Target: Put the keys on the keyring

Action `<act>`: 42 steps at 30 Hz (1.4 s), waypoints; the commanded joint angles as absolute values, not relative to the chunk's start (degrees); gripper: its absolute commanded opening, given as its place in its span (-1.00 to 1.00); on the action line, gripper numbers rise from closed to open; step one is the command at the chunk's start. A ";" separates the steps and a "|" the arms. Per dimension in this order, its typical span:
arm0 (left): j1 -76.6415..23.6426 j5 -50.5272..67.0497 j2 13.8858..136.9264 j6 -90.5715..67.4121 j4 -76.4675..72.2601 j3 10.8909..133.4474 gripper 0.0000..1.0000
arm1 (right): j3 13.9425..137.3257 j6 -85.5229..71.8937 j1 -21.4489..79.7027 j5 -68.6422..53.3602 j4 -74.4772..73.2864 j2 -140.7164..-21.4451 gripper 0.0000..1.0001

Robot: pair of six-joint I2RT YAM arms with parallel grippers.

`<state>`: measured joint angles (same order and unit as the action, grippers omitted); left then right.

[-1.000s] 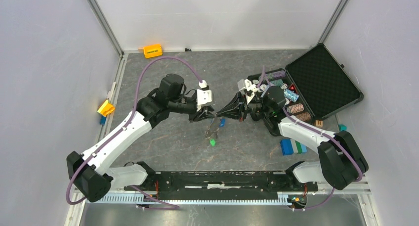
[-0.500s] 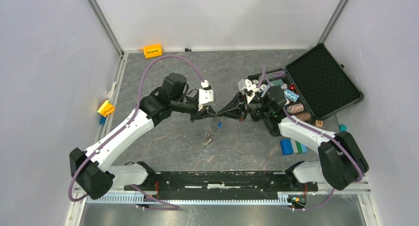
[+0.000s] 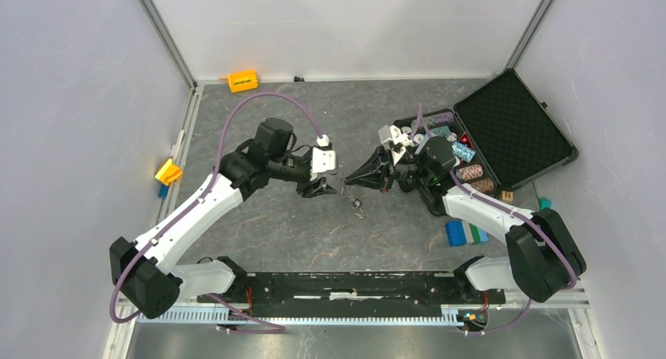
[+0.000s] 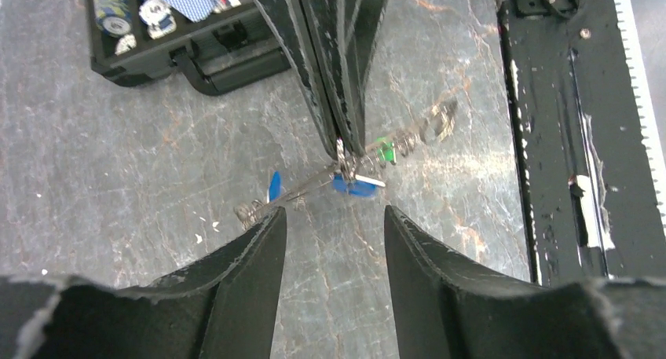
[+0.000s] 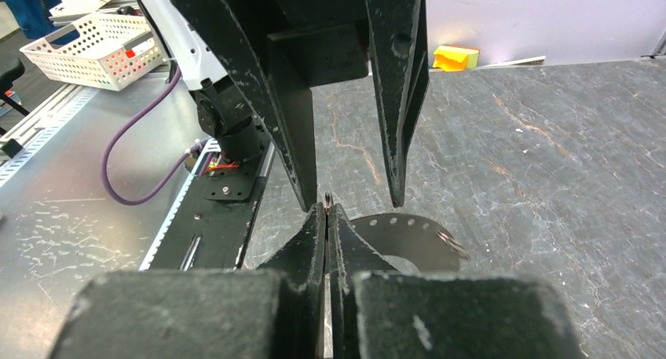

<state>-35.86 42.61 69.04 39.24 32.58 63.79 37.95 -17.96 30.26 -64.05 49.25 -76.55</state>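
Top external view: grey marbled desk (image 3: 298, 235), with two arms meeting near its middle. Item, left hand (image 3: 327, 189): fingers spread apart with nothing between them, just beside the tips of the other arm. Item, right hand (image 3: 351, 180): fingers pressed together and pinching the keyring (image 3: 357, 206), which hangs from those tips near the desk's centre, slightly toward the right edge. Left wrist view: the keyring shows as a thin silvery line slanting across under the closed tips. The keys (image 4: 355, 187) are gathered along it, two bits of blue tag and one green tag (image 4: 383, 151) visible. Whether any part touches the desk cannot be told. Item, open black case (image 3: 514, 131) toward the far right corner, with striped chips (image 3: 463, 151) in its tray half. Item, orange block (image 3: 243, 81) at the far edge near the left corner.
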 commanded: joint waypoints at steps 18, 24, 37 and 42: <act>-35.77 51.87 68.45 30.67 11.34 52.06 0.34 | 38.67 -18.89 30.39 -63.83 52.89 -75.15 -1.00; -36.04 52.69 69.74 28.58 9.03 52.17 -0.14 | 38.59 -18.74 30.40 -63.75 52.87 -75.18 -1.00; -36.03 46.44 66.42 34.97 19.54 54.57 -0.96 | 41.20 -7.82 30.26 -60.65 38.76 -74.37 -1.00; -36.04 42.42 66.48 36.80 29.25 60.86 -0.94 | 42.68 -0.51 30.30 -57.05 29.96 -73.59 -1.00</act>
<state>-35.88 45.15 68.51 32.97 20.49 54.00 39.18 -9.04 30.83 -62.06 38.02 -75.94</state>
